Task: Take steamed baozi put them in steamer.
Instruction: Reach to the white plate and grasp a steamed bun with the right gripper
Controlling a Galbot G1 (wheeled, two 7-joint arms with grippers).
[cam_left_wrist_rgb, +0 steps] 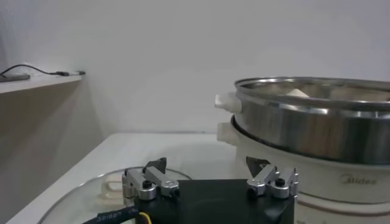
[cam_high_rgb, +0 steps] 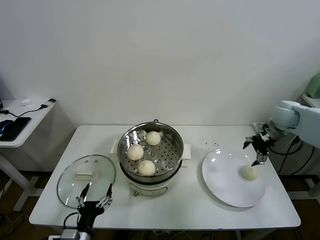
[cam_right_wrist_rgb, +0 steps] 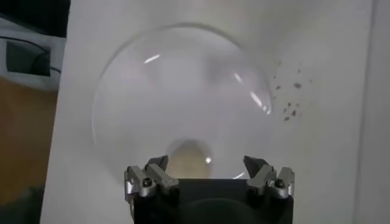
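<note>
Three baozi [cam_high_rgb: 153,138] [cam_high_rgb: 135,152] [cam_high_rgb: 146,167] lie on the perforated tray of the steel steamer [cam_high_rgb: 172,135] at the table's middle. A fourth baozi [cam_high_rgb: 249,172] lies on the white plate [cam_high_rgb: 225,182] at the right; it also shows in the right wrist view [cam_right_wrist_rgb: 189,158]. My right gripper [cam_high_rgb: 254,151] hangs open just above that baozi, apart from it, with the bun between the line of its fingers [cam_right_wrist_rgb: 206,164]. My left gripper [cam_high_rgb: 95,195] is open and empty at the table's front left edge, beside the steamer [cam_left_wrist_rgb: 317,122].
The round glass lid [cam_high_rgb: 86,177] lies flat at the front left, just behind my left gripper. A side desk [cam_high_rgb: 22,122] with cables stands at the far left. Dark specks [cam_high_rgb: 212,146] mark the table behind the plate.
</note>
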